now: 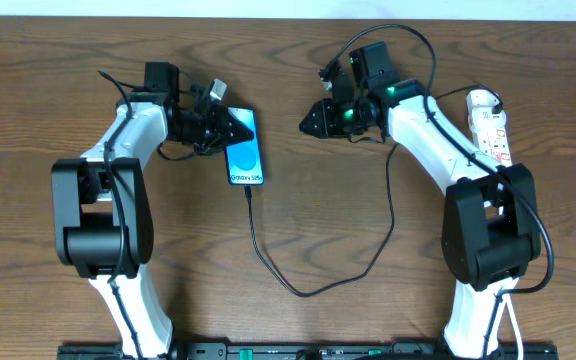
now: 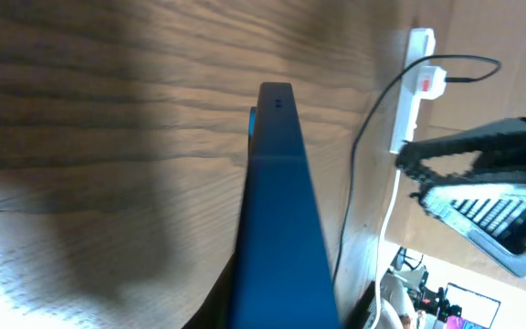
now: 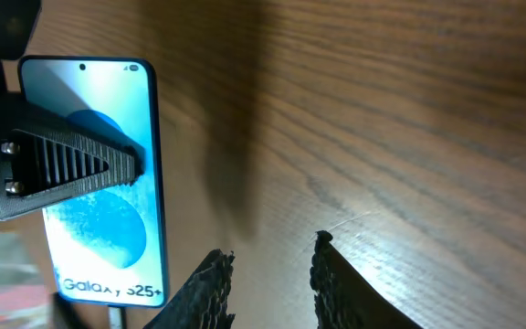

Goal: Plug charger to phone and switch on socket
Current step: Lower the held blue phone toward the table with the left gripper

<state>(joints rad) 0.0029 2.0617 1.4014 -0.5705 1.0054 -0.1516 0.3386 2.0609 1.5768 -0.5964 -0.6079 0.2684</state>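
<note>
Clamping phone (image 1: 244,148), left fingers (image 3: 62,164); right fingers (image 3: 210,291) parted, hovering nearby.

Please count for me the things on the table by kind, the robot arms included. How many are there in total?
phone: 1
black cable: 1
power strip: 1
robot arms: 2
Total: 5

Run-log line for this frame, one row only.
left pincer: shut on phone | right pincer: open, empty | charger: tip at phone's bottom edge | socket: no pincer on it
</note>
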